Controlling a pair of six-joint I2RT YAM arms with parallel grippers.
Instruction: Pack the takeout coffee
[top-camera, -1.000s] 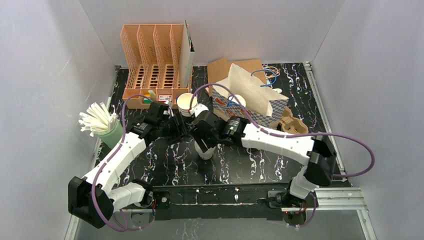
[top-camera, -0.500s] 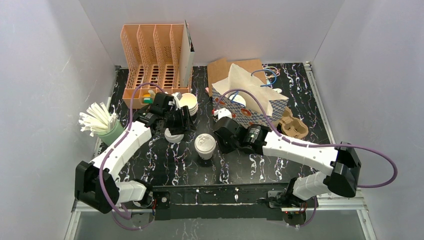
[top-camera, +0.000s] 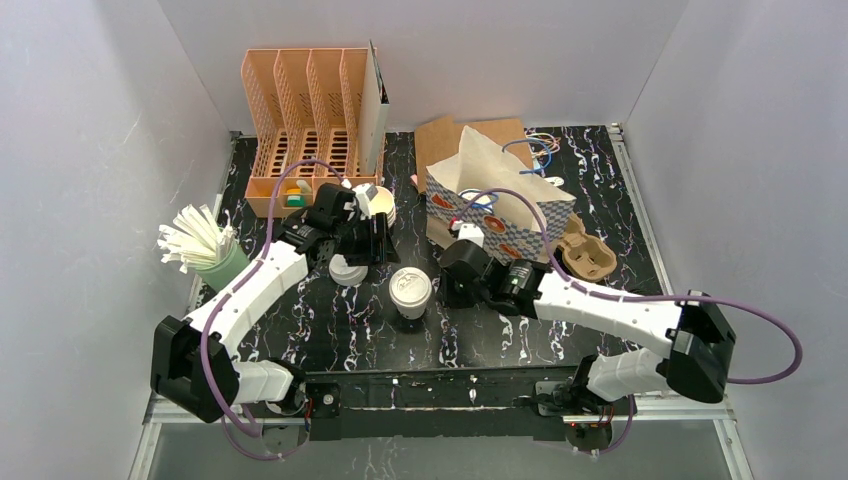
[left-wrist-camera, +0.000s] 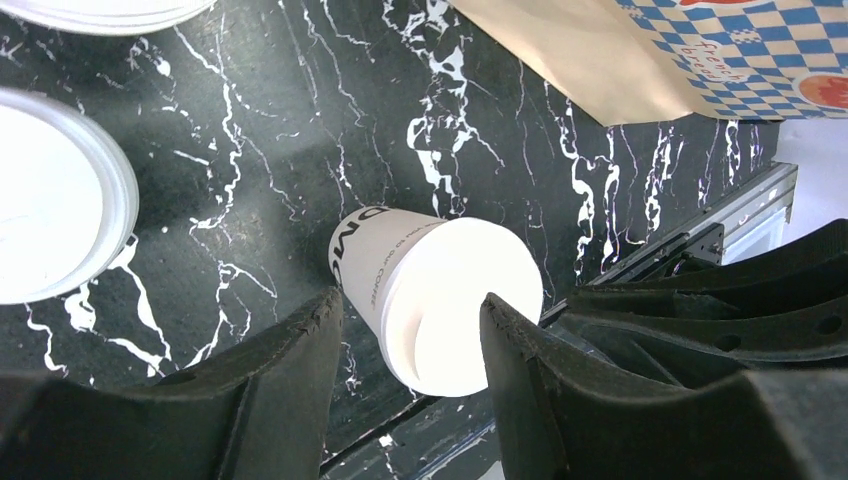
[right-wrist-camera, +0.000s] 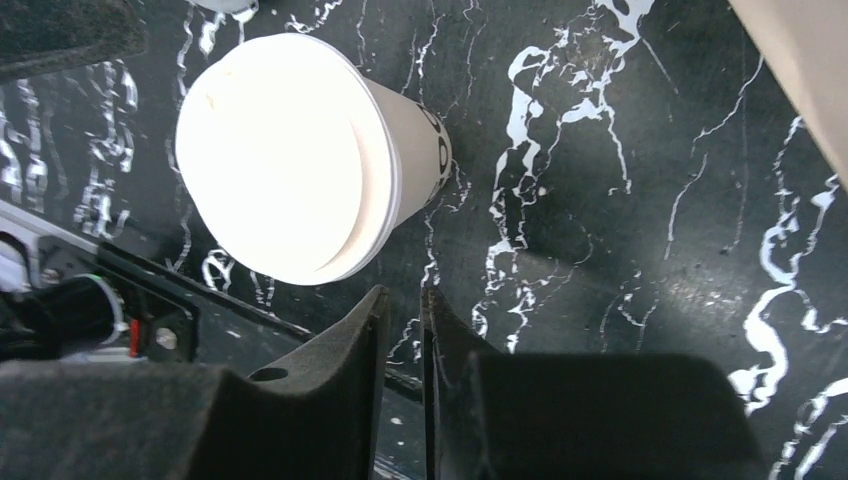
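Observation:
A white paper cup with its lid on (top-camera: 410, 290) stands upright on the black marbled table, with nothing holding it. My left gripper (top-camera: 372, 243) hovers just behind and left of it, open. In the left wrist view the cup (left-wrist-camera: 440, 300) shows beyond the spread fingers (left-wrist-camera: 300, 350), not touched by them. My right gripper (top-camera: 452, 283) sits close to the cup's right. Its fingers (right-wrist-camera: 365, 330) are nearly together with only a thin slit between, nothing in it, and the cup (right-wrist-camera: 290, 150) stands apart from them. The brown pulp tray (top-camera: 585, 255) lies empty at the right.
A loose white lid (top-camera: 348, 270) lies under the left arm, by a stack of cups (top-camera: 382, 205). A checkered paper bag (top-camera: 495, 205) stands behind the right gripper. A green cup of straws (top-camera: 215, 255) is at the left edge. An orange file rack (top-camera: 310, 120) stands at the back.
My right gripper has drawn back from over the cup to its right side and closed its jaws, leaving the lidded cup standing free. The left gripper shifted slightly right.

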